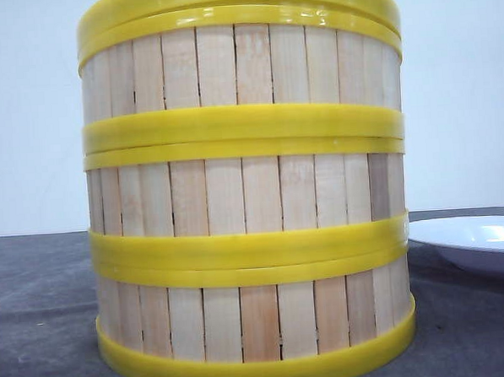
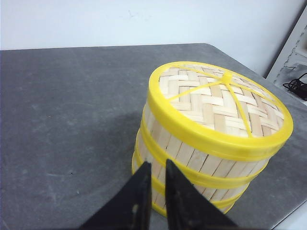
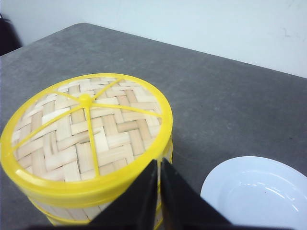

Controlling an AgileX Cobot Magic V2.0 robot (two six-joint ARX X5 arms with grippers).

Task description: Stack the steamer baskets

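- The three steamer baskets [image 1: 246, 197] stand one on top of another in a tall tower on the gray tabletop [image 2: 72, 105].
- The tower is near the front edge of the tabletop, so close to the front camera that it fills most of that view.
- A woven lid [image 3: 88, 129] with a yellow knob [image 3: 85, 100] sits on the very top.
- A white plate [image 1: 483, 242] lies on the tabletop just beside the tower, on the right, not touching it.
- The left gripper [image 2: 156, 196] has its two black fingers almost together, with only a thin gap. It holds nothing.
- The right gripper [image 3: 158, 191] has its fingers pressed together too, and it is empty.
- Both grippers hang back from the tower, above the tabletop.
- The yellow rims line up well, so the stacking looks done, or nearly done.
- To do this part well, I think each arm should pull straight away from the tower, slowly.
- A bump on the side could push the tower crooked or knock it over.
- The right arm should also stay clear of the plate.
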